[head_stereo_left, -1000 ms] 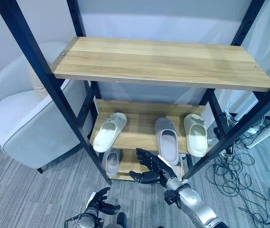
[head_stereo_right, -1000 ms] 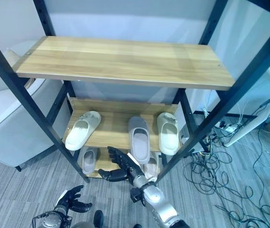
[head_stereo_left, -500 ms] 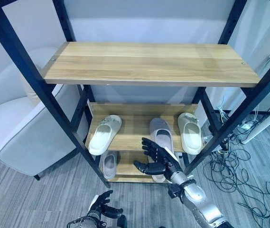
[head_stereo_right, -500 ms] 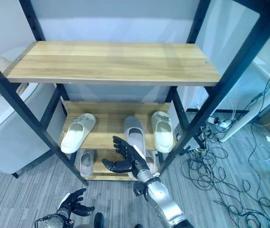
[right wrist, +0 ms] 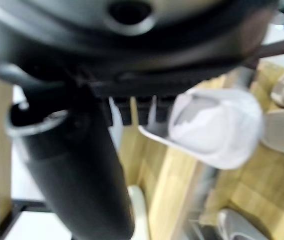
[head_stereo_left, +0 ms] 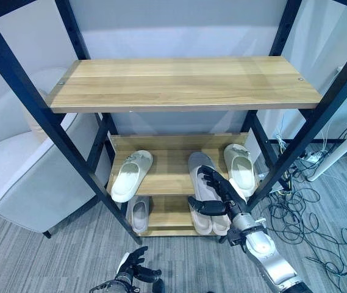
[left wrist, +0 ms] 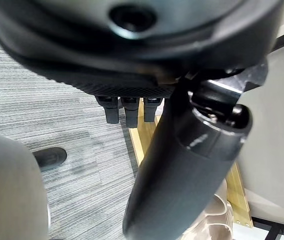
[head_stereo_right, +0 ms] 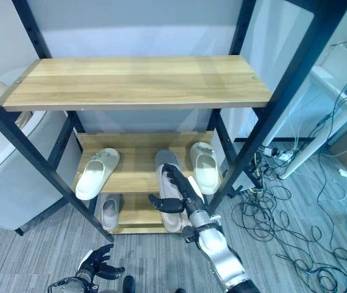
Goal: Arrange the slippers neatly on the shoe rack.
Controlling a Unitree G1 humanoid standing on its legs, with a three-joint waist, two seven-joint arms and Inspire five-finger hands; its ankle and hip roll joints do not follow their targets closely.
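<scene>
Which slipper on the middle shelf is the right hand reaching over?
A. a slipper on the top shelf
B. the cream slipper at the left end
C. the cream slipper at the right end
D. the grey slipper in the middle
D: the right hand, with fingers spread, lies over the grey slipper, between the left cream slipper and the right cream slipper; the top shelf is bare.

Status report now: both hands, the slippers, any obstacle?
Right hand open, fingers spread over grey slipper on middle shelf. Left hand low, idle, open. Cream slippers on the same shelf. Rack post stands close on the right.
</scene>
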